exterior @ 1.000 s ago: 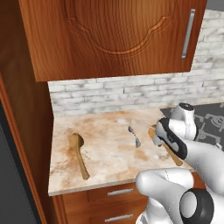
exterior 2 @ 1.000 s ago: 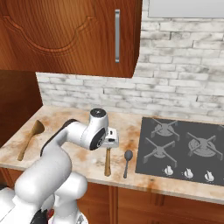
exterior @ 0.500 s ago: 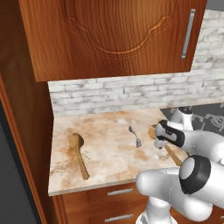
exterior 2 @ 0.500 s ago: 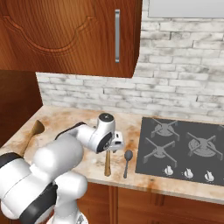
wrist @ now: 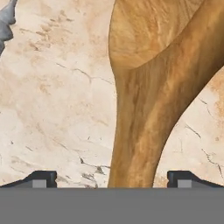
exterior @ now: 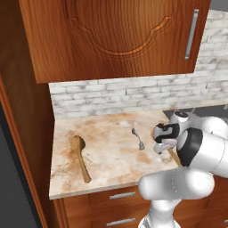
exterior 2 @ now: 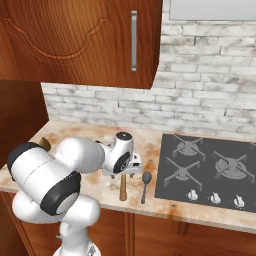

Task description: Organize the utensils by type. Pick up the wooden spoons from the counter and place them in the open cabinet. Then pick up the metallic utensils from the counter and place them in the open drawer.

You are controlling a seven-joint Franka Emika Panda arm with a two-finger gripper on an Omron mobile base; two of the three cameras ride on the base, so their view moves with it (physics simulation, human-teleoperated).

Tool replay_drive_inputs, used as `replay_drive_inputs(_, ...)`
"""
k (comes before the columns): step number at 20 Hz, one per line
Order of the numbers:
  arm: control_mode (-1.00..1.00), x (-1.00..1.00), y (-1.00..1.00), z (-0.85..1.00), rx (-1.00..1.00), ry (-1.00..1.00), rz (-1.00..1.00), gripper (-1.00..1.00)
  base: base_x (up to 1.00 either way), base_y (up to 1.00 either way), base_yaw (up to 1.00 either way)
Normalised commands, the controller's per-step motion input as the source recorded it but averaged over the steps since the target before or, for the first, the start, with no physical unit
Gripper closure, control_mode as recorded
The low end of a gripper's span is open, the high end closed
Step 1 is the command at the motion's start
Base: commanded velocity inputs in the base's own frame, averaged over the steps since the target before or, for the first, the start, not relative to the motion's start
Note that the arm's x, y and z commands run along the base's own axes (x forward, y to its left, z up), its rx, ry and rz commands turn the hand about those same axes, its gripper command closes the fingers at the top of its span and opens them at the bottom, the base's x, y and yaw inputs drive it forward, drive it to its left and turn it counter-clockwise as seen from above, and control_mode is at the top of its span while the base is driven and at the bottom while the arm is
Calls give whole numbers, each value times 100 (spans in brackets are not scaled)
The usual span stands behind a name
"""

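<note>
Gripper [wrist: 112, 181] has dropped lower over the wooden spoon [exterior 2: 122, 187] by the counter's [exterior: 111, 171] front edge, beside the stove [exterior 2: 210, 170] — fingers spread either side of its neck, not yet closed. Grasp looks imminent — the cabinet comes next.

Marble counter [exterior: 111, 156] is running under a closed wooden cabinet [exterior: 116, 38] and brick backsplash [exterior: 133, 95]; one wooden spoon [exterior: 80, 156] is lying at the counter's left, bowl toward the wall, handle toward the front edge; a small metal spoon [exterior: 138, 139] is lying mid-counter, well apart from it; the gripper [exterior: 161, 143] is hanging low over the counter's right end, just right of the metal spoon, a second wooden handle [exterior: 174, 156] is showing beside it; finger spacing too hidden to tell; drawer fronts [exterior: 116, 196] are sitting below the edge
</note>
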Motion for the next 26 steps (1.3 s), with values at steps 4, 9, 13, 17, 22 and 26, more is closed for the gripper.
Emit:
replay_drive_inputs(4, -100, 20, -5, -19, 0, 0, 5, -100, 0, 0, 0)
replay_drive_inputs(9, -100, -9, -10, -35, 0, 0, 15, 100, 0, 0, 0)
replay_drive_inputs(13, -100, -30, -6, -13, 0, 0, 16, 100, 0, 0, 0)
replay_drive_inputs(17, -100, -44, 6, 55, -9, -2, 34, 100, 0, 0, 0)
replay_drive_inputs(22, -100, -58, 18, 70, -17, -6, 44, 100, 0, 0, 0)
replay_drive_inputs(26, -100, -50, 34, 75, -7, 0, 43, 100, 0, 0, 0)
